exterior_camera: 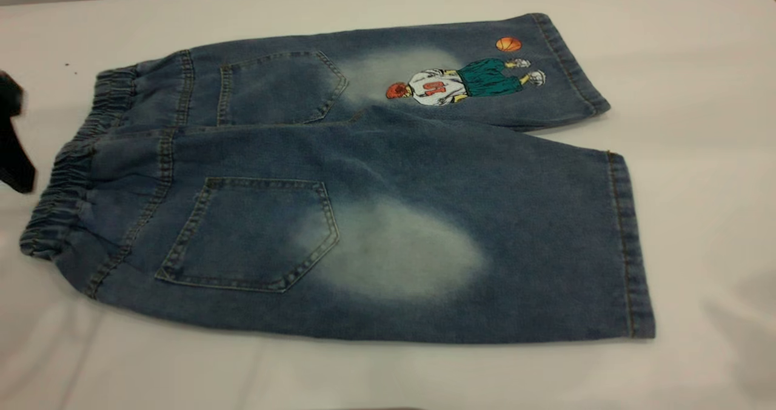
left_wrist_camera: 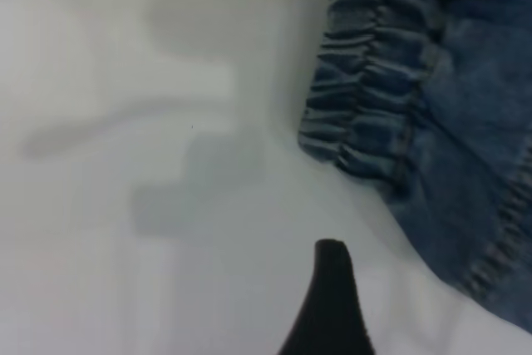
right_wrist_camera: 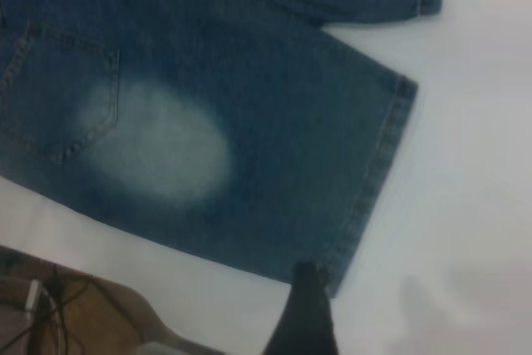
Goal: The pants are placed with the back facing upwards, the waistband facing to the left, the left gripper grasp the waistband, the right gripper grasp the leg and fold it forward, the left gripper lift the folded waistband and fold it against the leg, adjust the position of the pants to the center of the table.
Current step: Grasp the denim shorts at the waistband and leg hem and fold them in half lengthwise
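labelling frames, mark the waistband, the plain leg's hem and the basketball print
waistband [exterior_camera: 57,198], exterior view, on the gathered elastic.
plain leg's hem [exterior_camera: 630,246], exterior view, on the stitched edge.
basketball print [exterior_camera: 467,82], exterior view, on the player's body.

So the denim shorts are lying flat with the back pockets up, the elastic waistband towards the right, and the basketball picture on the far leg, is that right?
Not quite: the waistband is at the left end of the pants, not the right, as the exterior view shows. The stitched leg hems are at the right. The rest holds: back pockets up, pants flat on the table, basketball-player print on the far leg.
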### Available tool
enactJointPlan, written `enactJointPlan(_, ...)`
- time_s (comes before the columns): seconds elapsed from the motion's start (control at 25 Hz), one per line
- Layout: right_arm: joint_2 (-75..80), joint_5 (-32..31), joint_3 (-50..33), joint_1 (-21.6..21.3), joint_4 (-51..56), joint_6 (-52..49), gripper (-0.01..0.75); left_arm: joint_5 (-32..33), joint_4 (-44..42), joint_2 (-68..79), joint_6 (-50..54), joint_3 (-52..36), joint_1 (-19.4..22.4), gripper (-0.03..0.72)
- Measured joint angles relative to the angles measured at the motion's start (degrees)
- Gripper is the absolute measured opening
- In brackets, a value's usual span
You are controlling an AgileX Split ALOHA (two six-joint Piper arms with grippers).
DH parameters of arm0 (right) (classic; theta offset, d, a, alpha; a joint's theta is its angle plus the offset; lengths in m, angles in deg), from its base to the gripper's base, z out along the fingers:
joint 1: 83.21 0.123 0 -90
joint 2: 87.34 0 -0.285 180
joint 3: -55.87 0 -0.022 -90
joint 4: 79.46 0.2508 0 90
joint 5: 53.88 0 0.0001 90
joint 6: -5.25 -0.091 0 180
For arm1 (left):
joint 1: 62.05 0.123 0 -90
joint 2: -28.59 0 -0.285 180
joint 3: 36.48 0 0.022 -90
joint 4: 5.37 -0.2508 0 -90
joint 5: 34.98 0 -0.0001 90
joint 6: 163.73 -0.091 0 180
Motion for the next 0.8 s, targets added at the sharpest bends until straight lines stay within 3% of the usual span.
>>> enactJointPlan(0.64,4.1,0.1,0.0,0.1,0.3,3.1,0.565,-7.7,-2.2,19.1,-2.1,3.5,0.0,0.522)
enactJointPlan(0.8,7.7,-1.3,0.0,3.9,-0.7,3.4,0.565,-10.7,-2.2,21.3,-3.7,3.9,0.0,0.468)
